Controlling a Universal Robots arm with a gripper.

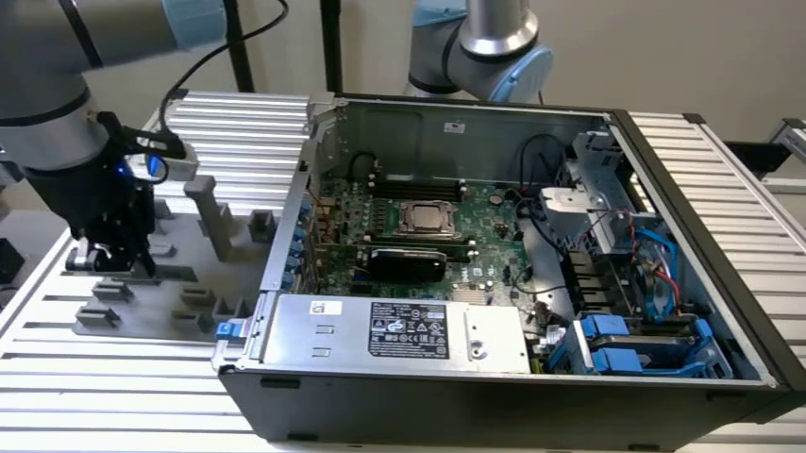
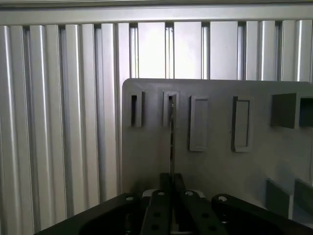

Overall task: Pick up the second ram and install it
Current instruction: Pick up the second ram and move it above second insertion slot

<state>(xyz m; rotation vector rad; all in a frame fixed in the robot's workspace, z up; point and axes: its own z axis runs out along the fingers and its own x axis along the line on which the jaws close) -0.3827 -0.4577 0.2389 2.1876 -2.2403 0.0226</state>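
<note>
While the arm is hanging over the gray holder tray (image 1: 189,288), things are standing thus:
Gripper (image 2: 172,182): fingers are clamping the second ram (image 2: 172,142), seen edge-on btw them.
Second ram: is running straight out from the fingertips, far end raised above a narrow tray slot.
PC case (image 1: 504,406): is lying open, well apart from gripper, toward exterior view's right.
Slatted table (image 1: 113,377): is carrying tray & case.
</note>
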